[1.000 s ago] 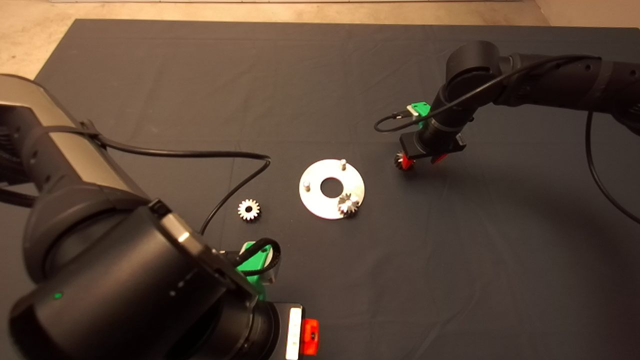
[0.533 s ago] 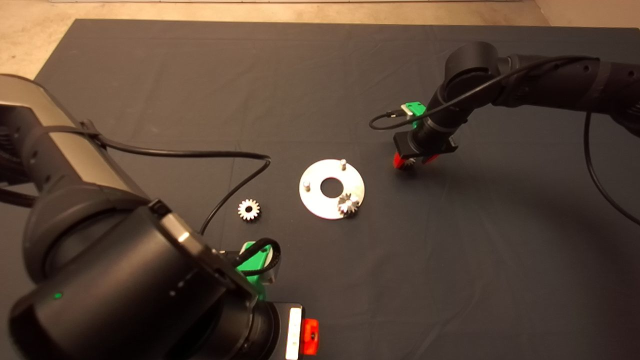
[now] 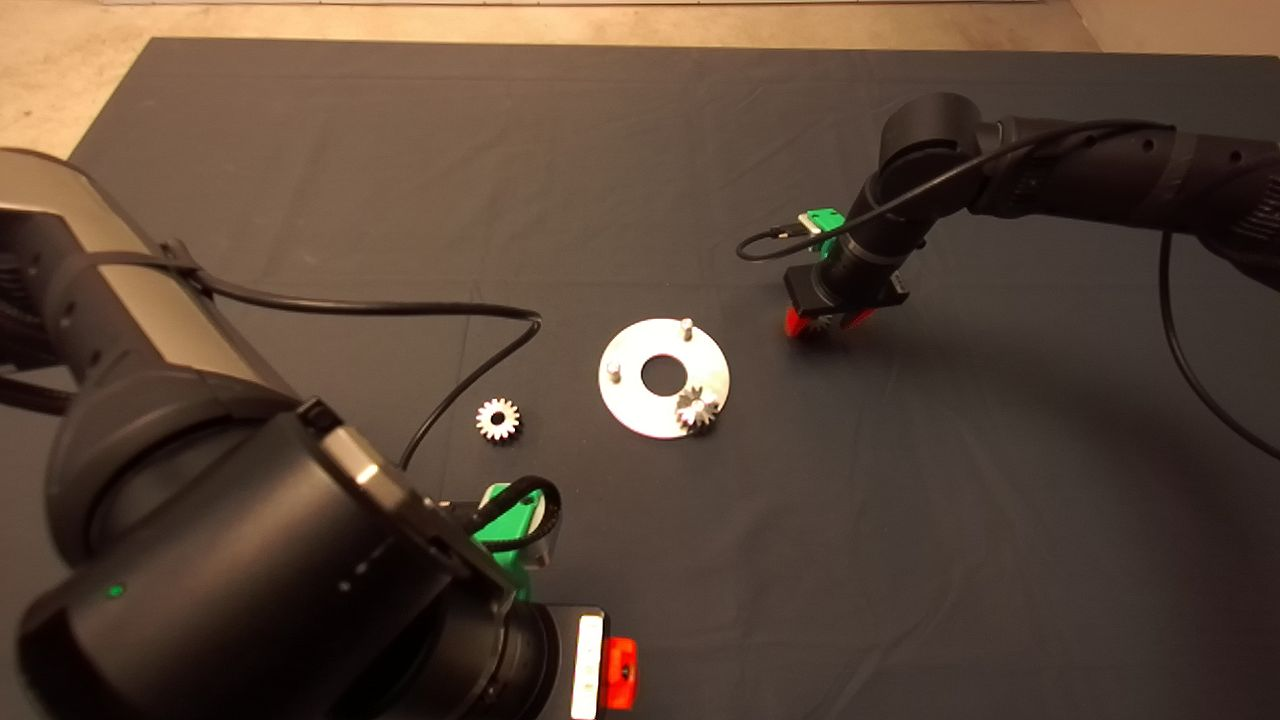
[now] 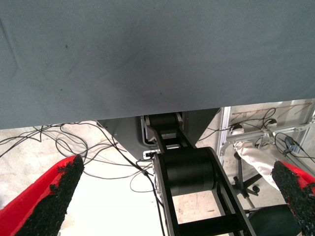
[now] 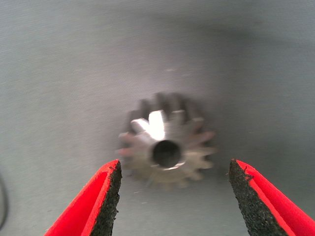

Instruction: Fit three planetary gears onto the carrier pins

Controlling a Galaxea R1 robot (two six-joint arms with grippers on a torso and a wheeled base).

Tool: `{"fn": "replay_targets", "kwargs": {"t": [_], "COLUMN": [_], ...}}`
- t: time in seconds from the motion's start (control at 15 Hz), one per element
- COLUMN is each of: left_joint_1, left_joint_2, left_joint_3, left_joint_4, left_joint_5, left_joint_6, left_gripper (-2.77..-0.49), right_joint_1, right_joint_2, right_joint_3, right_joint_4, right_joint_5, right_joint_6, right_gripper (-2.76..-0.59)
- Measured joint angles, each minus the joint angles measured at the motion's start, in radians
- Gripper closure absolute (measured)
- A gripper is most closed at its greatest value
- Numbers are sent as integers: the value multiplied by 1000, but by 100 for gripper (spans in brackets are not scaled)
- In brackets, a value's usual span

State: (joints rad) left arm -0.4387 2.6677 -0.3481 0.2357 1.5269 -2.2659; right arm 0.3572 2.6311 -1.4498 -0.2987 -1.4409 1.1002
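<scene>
One planetary gear (image 3: 697,409) sits on the disc (image 3: 640,412); two carrier pins (image 3: 686,325) stand bare. A second gear (image 5: 167,142) lies flat on the mat (image 3: 900,520), bore upward, between the released fingers of the right gripper (image 5: 172,196). A third gear (image 3: 497,419) lies well apart, untouched. The left gripper (image 4: 172,196) waits parked, fingers spread.
</scene>
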Motion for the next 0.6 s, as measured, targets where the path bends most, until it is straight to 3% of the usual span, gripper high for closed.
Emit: {"fn": "replay_targets", "kwargs": {"t": [0.27, 0.4, 0.6], "left_joint_1": [0, 0, 0], "left_joint_2": [0, 0, 0], "left_joint_3": [0, 0, 0], "left_joint_4": [0, 0, 0], "left_joint_5": [0, 0, 0], "left_joint_6": [0, 0, 0], "left_gripper": [-277, -277, -277], "right_joint_1": [0, 0, 0], "right_joint_2": [16, 21, 20], "right_joint_3": [-22, -22, -22], "right_joint_4": [0, 3, 6], "right_joint_5": [2, 29, 33], "right_joint_6": [-3, -3, -4], "right_gripper": [-160, -160, -174]}}
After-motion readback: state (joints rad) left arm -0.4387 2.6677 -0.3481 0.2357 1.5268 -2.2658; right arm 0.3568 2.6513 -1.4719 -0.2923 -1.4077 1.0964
